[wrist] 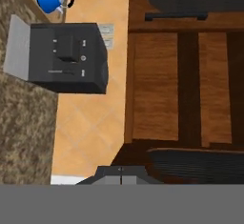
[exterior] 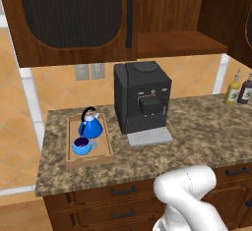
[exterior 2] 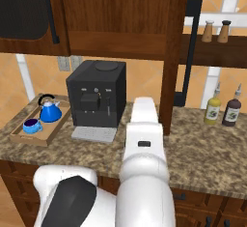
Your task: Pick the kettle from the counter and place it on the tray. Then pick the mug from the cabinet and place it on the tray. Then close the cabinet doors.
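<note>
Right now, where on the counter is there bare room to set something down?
The counter is bare between the coffee machine and the two bottles, and along its front edge. The left end is crowded: the tray holds the kettle and mug, leaving only narrow strips around it.

From my station, the arm point(exterior 2: 142, 158) reads as glossy white, built of fat rounded tube segments that swell at each joint. Just to the right of the coffee machine point(exterior 2: 96, 93) in the right base view, the upper link is a smooth white block with a small dark rectangular inset on its face. Lower left of that machine, I see a bulbous white housing capped by a dark grey oval patch. In the left base view, I make out a faint dotted seam curving across the white elbow point(exterior: 189, 183).
</note>
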Tool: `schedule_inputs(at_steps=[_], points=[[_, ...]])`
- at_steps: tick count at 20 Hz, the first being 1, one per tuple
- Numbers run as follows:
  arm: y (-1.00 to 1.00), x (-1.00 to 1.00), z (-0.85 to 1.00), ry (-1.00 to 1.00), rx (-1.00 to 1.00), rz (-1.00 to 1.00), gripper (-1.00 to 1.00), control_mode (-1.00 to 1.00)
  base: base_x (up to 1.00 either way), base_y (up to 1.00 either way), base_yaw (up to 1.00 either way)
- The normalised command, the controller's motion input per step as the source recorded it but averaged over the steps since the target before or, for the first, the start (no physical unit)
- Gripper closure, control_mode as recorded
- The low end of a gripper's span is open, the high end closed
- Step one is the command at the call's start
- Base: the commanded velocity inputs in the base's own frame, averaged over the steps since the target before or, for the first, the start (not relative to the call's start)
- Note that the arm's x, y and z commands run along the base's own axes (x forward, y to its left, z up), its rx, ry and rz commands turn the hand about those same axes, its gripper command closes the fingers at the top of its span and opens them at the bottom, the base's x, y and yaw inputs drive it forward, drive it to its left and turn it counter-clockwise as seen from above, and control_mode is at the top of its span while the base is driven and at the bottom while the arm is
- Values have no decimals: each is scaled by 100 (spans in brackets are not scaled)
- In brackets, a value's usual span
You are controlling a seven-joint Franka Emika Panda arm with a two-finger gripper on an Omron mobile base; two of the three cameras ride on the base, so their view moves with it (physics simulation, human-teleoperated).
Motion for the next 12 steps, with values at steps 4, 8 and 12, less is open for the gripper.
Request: schedule_inputs(at_steps=[4,8,12], points=[[-60,2,-26,-9,2,-4,100,-100,0,0,0],[-61,9,-16,-8,3,0,100,-100,0,0,0],[-66,21,-16,-6,4,0,100,-100,0,0,0]])
